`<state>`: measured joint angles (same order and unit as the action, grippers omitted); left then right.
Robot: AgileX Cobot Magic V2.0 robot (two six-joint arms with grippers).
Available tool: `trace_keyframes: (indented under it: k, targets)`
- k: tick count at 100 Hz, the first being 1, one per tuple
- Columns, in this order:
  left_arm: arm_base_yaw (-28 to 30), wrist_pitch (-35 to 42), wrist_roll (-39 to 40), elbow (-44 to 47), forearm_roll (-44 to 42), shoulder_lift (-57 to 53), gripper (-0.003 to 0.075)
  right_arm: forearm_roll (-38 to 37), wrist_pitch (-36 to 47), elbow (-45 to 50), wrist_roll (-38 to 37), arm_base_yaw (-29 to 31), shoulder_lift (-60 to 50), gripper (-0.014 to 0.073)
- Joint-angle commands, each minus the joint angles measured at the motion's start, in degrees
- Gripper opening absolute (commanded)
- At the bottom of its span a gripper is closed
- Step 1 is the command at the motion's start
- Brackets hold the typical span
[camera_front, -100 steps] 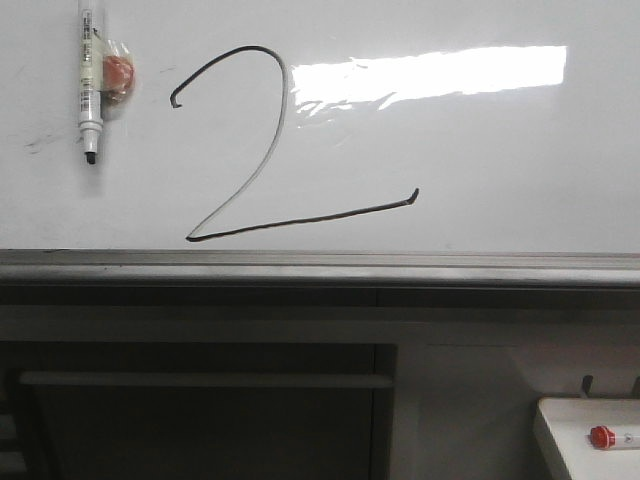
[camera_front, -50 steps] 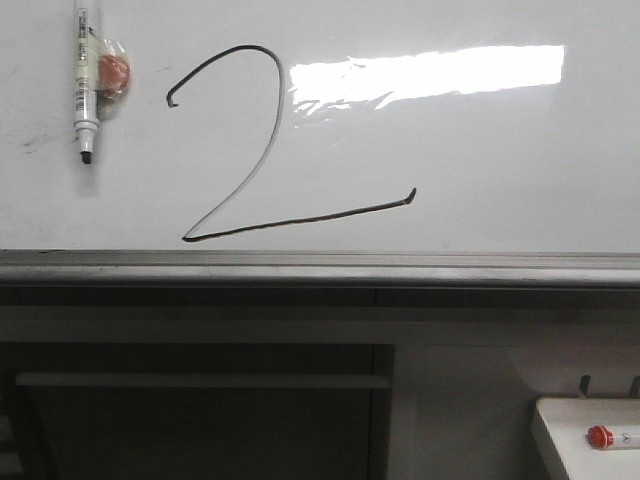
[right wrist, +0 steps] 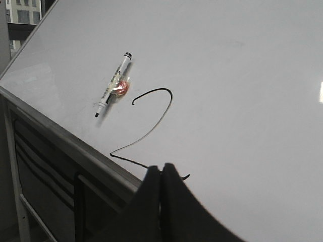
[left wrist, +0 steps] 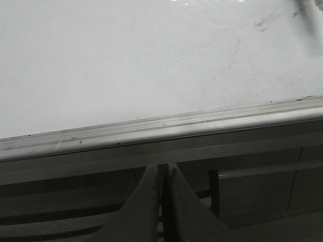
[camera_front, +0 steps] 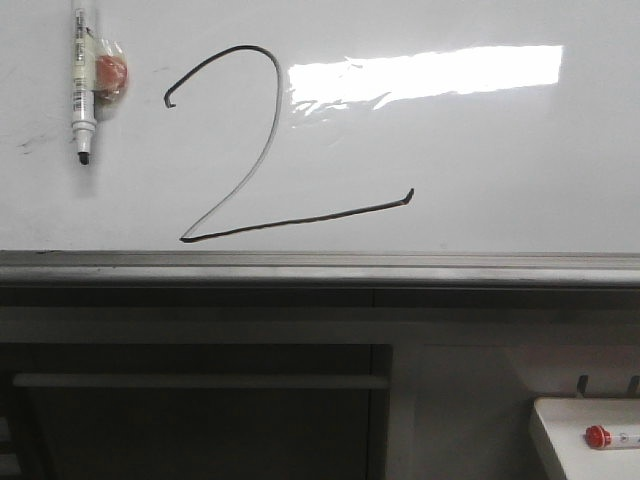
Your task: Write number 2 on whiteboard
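- The number 2 [camera_front: 268, 150] stands complete on the whiteboard [camera_front: 480, 170]: a small hook at its start, a rounded top, a long diagonal and a slanted base stroke that ends just above the grey rail [camera_front: 320, 265].
- From our right gripper [right wrist: 161, 174] the figure lies directly ahead of the fingertips, with the end of the base stroke passing just behind them; the fingers are pressed together with nothing between them.
- Our left gripper [left wrist: 164, 174] is likewise closed on nothing, its tips hanging below the rail, with only bare board ahead of it and no stroke in its view.
- A black-tipped marker [camera_front: 82, 85] is fixed to the board beyond the 2's hook, tip down, by a clear patch with an orange-red blob [camera_front: 110, 72] beside its barrel.
- We judge the ink fresh and easily smeared, so nothing should brush the strokes; there is nothing here to take hold of except the marker, a light, stiff, smooth barrel best pinched at mid-length, clear of the tip.
- The board is glossy, hard and slippery, with a bright glare patch [camera_front: 425, 72] beside the top of the 2 and faint smudges near the marker.
- Below the rail are dark cabinet fronts; a small white tray [camera_front: 560, 425] with a red-capped marker [camera_front: 605, 436] sits low, off to the side.
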<state>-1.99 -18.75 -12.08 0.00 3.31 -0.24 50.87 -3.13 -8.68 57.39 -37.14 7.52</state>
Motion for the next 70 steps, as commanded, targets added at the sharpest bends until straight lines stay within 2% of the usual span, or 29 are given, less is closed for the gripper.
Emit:
trace_keyframes:
  k: [1,9,16,23,28,35,43,59,70]
  targets:
    - [0.16,3.61,0.76,0.69,0.17,-1.56,-0.0020,-0.16,2.68,-0.98,-0.04,0.26,0.08,-0.0071]
    - [0.16,3.61,0.76,0.69,0.17,-1.56,-0.0020,-5.46,2.56,-0.15,-0.04,0.39,-0.41,-0.0071]
    - [0.16,3.61,0.76,0.69,0.28,-1.56,-0.0020,-16.59,3.54,1.27,-2.87,1.68,-1.43,-0.0071]
    - [0.16,3.61,0.76,0.69,0.28,-1.56,-0.0020,-27.62,3.57,2.74,-18.53,4.86,-2.99,-0.0071]
    - [0.16,3.71,0.76,0.69,0.28,-1.56,-0.0020,-38.75,2.63,3.67,-33.84,7.94,-4.40,-0.0071]
    - [0.16,3.71,0.76,0.69,0.28,-1.56,-0.0020,-50.87,0.56,5.09,-50.76,12.74,-6.44,-0.0071]
    - [0.16,3.71,0.76,0.69,0.28,-1.56,-0.0020,-57.88,-2.46,7.04,-62.20,17.69,-8.92,-0.0071]
    - [0.16,3.71,0.76,0.69,0.28,-1.56,-0.0020,-57.91,-1.84,11.07,-63.00,22.79,-9.21,-0.0071]
    - [0.16,3.71,0.76,0.69,0.28,-1.56,-0.0020,-58.68,-7.66,10.89,-63.00,23.05,-9.21,-0.0071]
